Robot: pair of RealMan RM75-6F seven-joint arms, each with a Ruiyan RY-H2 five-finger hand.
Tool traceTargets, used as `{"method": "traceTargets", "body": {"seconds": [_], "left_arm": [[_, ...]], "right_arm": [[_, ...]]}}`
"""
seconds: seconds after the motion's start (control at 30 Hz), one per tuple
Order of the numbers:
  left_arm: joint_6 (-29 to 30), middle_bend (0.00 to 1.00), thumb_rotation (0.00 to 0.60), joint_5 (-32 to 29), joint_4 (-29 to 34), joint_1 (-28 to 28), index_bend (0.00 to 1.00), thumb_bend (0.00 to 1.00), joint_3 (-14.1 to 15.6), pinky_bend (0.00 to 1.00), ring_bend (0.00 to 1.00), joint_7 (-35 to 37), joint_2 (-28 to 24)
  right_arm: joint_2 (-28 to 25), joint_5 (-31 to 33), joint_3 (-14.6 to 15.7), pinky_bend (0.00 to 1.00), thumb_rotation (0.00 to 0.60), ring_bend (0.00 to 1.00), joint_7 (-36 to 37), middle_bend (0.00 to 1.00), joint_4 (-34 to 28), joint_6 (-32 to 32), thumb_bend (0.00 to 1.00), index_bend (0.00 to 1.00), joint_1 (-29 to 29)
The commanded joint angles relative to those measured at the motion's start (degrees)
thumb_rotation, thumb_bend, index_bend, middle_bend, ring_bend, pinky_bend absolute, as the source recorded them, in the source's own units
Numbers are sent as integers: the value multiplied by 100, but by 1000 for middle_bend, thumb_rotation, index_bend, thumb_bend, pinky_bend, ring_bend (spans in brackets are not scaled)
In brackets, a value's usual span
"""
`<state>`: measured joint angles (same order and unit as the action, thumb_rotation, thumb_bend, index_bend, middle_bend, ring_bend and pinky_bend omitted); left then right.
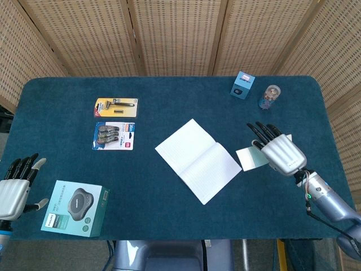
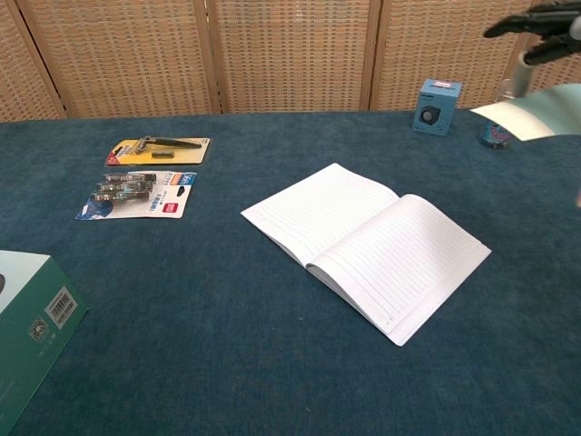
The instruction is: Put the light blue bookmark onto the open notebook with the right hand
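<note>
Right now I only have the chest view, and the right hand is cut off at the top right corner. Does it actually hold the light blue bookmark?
Observer: Yes. In the head view the right hand holds the light blue bookmark, which sticks out toward the open notebook.
Operator: Is the bookmark over the page yet?
Observer: Not quite; from above its near edge sits just beside the notebook's right corner.
Operator: And the left hand? I can't see it.
Observer: The left hand is at the table's left edge, fingers apart, holding nothing, beside the green box.
</note>
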<state>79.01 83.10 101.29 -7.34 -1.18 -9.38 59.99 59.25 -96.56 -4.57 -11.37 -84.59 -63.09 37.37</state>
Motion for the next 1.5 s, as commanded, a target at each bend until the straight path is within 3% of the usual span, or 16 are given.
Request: {"method": "traceTargets", "body": {"seconds": [0.03, 0.3, 0.63, 1.07, 1.5], "left_arm": [[-95, 0, 600, -111, 23, -50, 0, 0, -42, 0, 0, 78, -49], [-321, 0, 600, -505, -23, -152, 0, 0, -161, 0, 0, 132, -61], [-592, 0, 600, -809, -90, -289, 0, 0, -230, 0, 0, 120, -53], [-556, 0, 600, -754, -98, -288, 0, 0, -200, 0, 0, 246, -101], [-543, 0, 600, -713, -120, -292, 0, 0, -176, 0, 0, 346, -135]], "right_arm": [[-80, -9, -332, 187, 600, 0, -545, 0, -300, 520, 2, 620, 506], [689, 307, -677, 203, 600, 0, -1245, 0, -59, 1738, 2, 620, 1542], [1944, 640, -707, 213, 600, 0, -1765, 0, 739, 2518, 17, 620, 2321], [2917, 1146, -558, 219, 600, 0, -2709, 0, 1430, 2818, 25, 620, 2634], [3238, 1464, -284, 223, 600, 0, -3267, 0, 1857, 2736, 26, 620, 2652]]}}
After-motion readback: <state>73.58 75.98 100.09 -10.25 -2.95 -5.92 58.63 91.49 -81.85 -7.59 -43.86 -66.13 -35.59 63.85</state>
